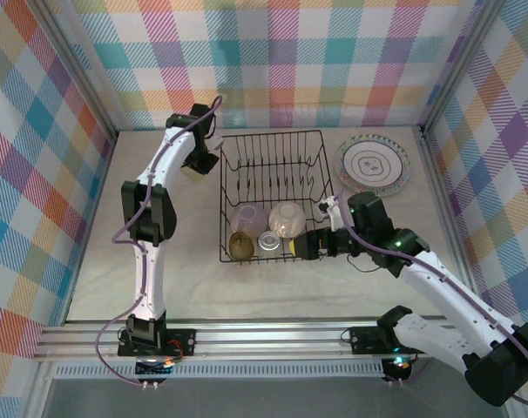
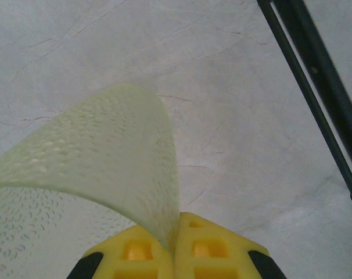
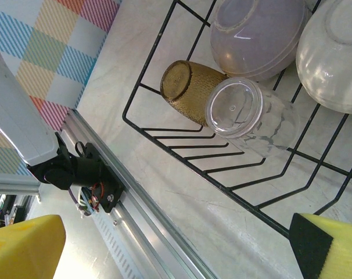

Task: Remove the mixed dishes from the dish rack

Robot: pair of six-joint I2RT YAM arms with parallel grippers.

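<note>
Left gripper [image 2: 177,225] pinches the thin rim of a dimpled pale-green cup [image 2: 106,157], upper left, beside the black wire rack [image 1: 222,200]. Right gripper [image 3: 176,250] has its jaws gaping wide at the rack's lower-right corner. Textured amber cup [image 3: 185,90] and faceted clear cup [image 3: 251,116] lie inside.

Nothing to read here, no lettering, brand or number anywhere. The ringed plate [image 1: 372,164], just right of the dish rack [image 1: 221,196], carries rings and dots only: a pattern, not characters. Any marking on the small electronics board [image 3: 96,195] on the rail, near side of the rack, is too small to make out.
</note>
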